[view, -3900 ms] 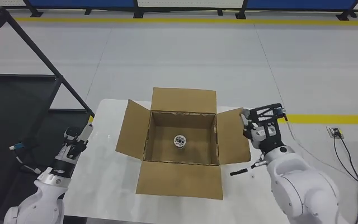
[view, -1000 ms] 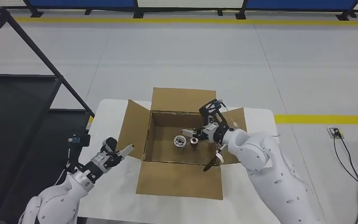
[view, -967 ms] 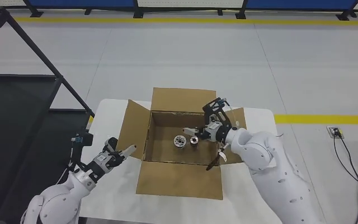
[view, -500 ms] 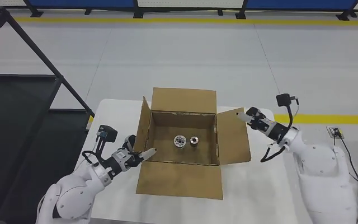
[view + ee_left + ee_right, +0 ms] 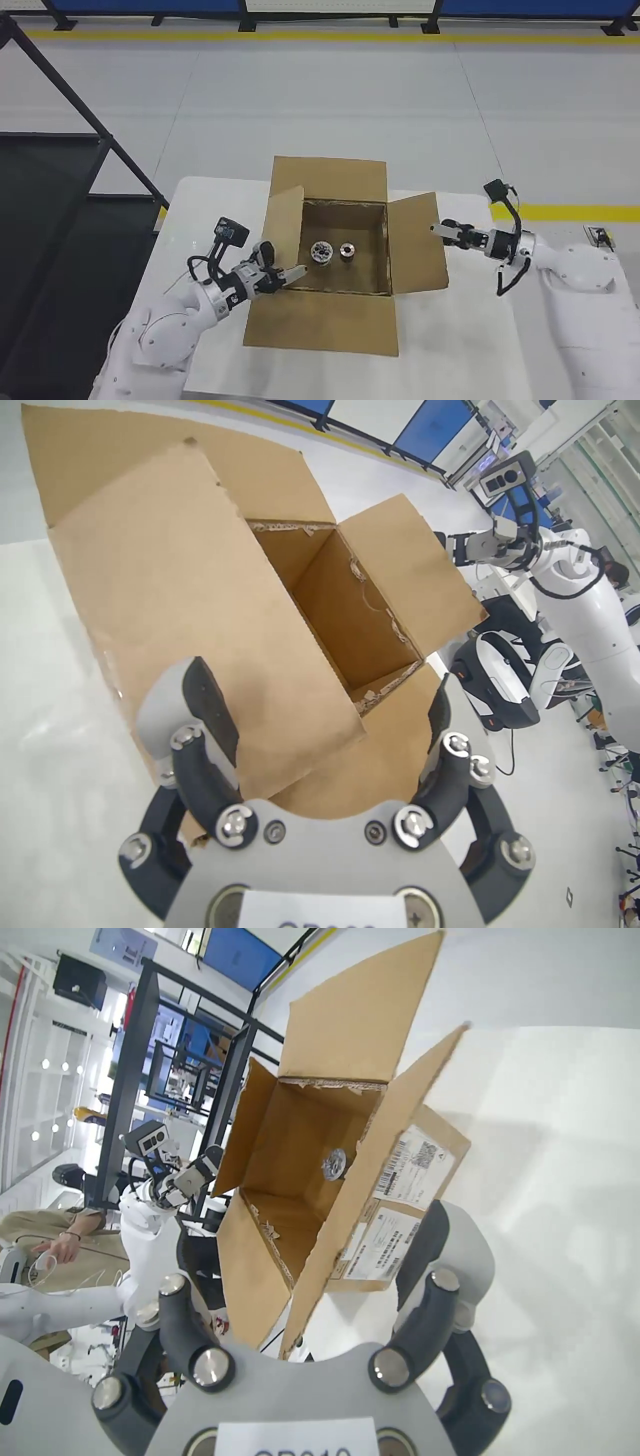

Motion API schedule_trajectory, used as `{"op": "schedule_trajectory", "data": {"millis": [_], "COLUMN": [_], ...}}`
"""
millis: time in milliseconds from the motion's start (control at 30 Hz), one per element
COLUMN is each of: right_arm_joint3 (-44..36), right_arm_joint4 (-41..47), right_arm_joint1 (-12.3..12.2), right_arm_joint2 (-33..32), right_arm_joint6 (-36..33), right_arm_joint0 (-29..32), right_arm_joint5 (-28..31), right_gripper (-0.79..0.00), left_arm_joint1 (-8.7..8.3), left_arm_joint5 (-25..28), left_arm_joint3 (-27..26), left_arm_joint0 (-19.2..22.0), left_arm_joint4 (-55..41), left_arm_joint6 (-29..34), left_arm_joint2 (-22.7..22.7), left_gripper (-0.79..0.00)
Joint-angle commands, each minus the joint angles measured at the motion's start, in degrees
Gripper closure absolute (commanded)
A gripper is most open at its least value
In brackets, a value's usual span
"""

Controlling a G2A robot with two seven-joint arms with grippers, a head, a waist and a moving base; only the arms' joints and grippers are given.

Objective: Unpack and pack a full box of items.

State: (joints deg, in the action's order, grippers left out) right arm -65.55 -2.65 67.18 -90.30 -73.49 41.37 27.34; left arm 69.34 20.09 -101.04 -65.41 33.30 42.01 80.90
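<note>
the cardboard box (image 5: 330, 212) sits open in the middle of the white table (image 5: 200, 215). its left flap (image 5: 284, 222) leans inward over the opening and its right flap (image 5: 418, 243) tilts outward. on the box floor lie a round metal part (image 5: 322, 250) and, just beside it, a smaller metal part (image 5: 347, 250); their detail is too small to make out. the left gripper (image 5: 288, 273) is at the outer face of the left flap, near the box's front corner, jaws spread wide. whether a finger (image 5: 207, 705) touches the cardboard cannot be told. the right gripper (image 5: 441, 230) is at the outer edge of the right flap, jaws also spread. in its wrist view the flap's edge runs up between them; one finger (image 5: 440, 1243) is plain and the other is hard to make out. from there the flap also cuts off part of the round metal part.
</note>
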Motion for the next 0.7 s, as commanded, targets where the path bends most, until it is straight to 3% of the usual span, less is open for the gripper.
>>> {"op": "schedule_trajectory", "data": {"millis": [0, 333, 667], "right_arm_joint3": [0.99, -1.48, 12.09], "right_arm_joint4": [1.61, 10.89, 10.54], "right_arm_joint1": [0.12, 0.50, 4.45], "right_arm_joint2": [1.91, 15.97, 30.96], "right_arm_joint6": [-1.28, -2.13, 2.48], "right_arm_joint0": [-1.48, -6.95, -17.50], "right_arm_joint5": [1.01, 1.33, 4.23], "right_gripper": [-0.785, -0.785, -0.785], "left_arm_joint1": [0.00, -0.10, -0.56], "left_arm_joint5": [-0.32, -1.40, -1.52], "left_arm_joint3": [0.81, 3.29, 4.32], "left_arm_joint0": [0.47, 2.14, 1.79], "left_arm_joint4": [0.09, -0.12, -1.60], "left_arm_joint6": [-0.08, -1.02, -1.82], "left_arm_joint2": [-0.75, -3.02, -2.34], "left_gripper": [-0.785, -0.785, -0.785]}}
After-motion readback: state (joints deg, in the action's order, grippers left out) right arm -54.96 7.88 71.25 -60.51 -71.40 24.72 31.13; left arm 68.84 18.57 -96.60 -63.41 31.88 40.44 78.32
